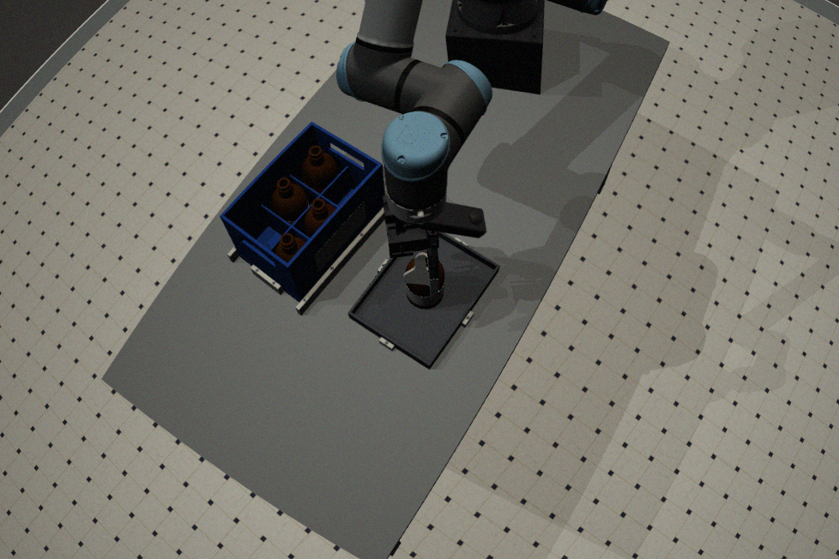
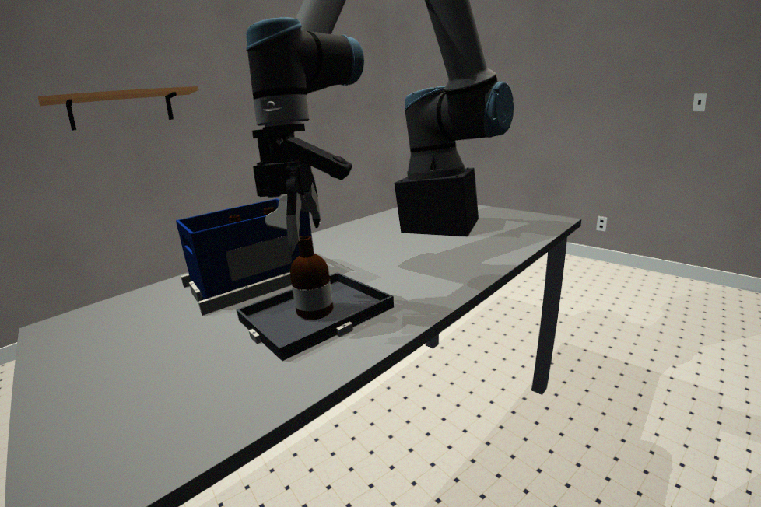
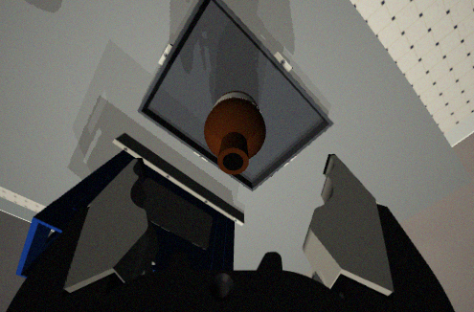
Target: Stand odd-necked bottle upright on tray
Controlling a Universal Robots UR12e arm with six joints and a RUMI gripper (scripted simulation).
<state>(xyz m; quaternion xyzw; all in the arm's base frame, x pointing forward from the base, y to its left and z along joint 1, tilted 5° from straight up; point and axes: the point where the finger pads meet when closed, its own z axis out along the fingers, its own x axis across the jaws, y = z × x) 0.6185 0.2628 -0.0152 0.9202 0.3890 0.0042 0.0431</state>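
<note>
A brown bottle [image 1: 418, 285] [image 2: 310, 271] [image 3: 237, 125] with a pale label stands upright on the dark tray [image 1: 394, 329] [image 2: 279, 326] [image 3: 179, 86], inside its low rim. My gripper [image 1: 424, 282] [image 2: 305, 235] [image 3: 234, 157] is wide open, its two fingers apart on either side of the bottle's neck and mouth, with visible gaps in the wrist view. The blue crate [image 1: 295, 279] [image 2: 205, 256] [image 3: 28, 244] holds several brown bottles [image 1: 288, 197] upright in its compartments. Their neck widths are too small to compare. The crate's inside is mostly hidden in the exterior view.
A long rail [image 1: 334, 263] [image 2: 243, 295] [image 3: 179, 184] runs along the crate's side facing the tray. Small blocks [image 1: 386, 343] [image 2: 344, 328] [image 3: 283, 62] stand against the tray's sides. The crate walls rise close beside my wrist. The robot's base [image 1: 493, 59] [image 2: 435, 203] stands at the far end.
</note>
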